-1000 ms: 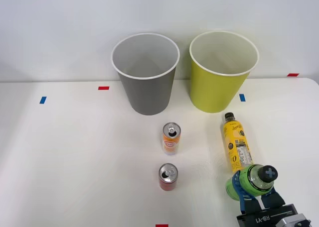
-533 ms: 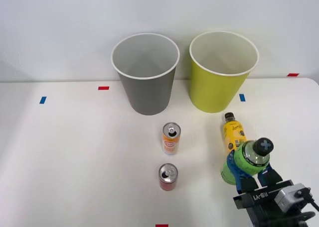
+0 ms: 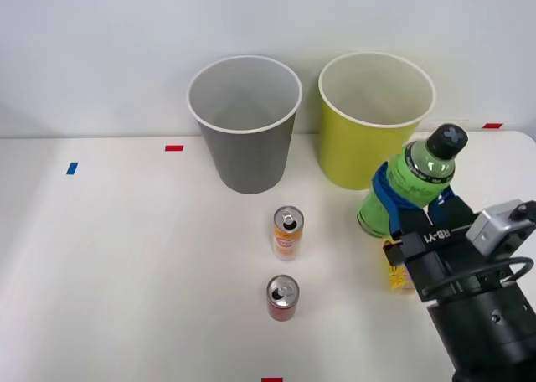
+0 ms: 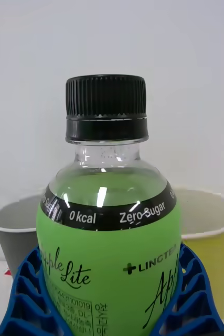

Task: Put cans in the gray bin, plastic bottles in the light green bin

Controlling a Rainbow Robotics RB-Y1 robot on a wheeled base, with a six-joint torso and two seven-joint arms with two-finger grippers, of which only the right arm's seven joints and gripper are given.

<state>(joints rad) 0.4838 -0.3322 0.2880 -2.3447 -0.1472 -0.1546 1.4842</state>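
Right gripper (image 3: 412,204): closed around the green bottle (image 3: 408,189), which is held clear of the table (image 3: 126,265), tilted with its black cap uppermost, just in front of the light green bin (image 3: 373,122)
Fingers (image 4: 28,294): blue and ribbed, seen pressed against both sides of the bottle's body in the wrist view
Green bottle label (image 4: 112,268): "0 kcal" and "Zero Sugar" can be read on a black band below the clear neck
Yellow bottle (image 3: 397,275): lying on the table, largely hidden behind the gripper and the arm
Orange-and-white can (image 3: 287,232): standing upright on the table, in front of the gray bin (image 3: 244,126) and well apart from it
Red can (image 3: 282,297): standing upright, nearer the robot than the orange-and-white can
Bins: set side by side at the far edge of the table, gray to the left, light green to the right; white insides are shown
Tape marks: blue (image 3: 72,168) and red (image 3: 174,148) patches are seen on the table
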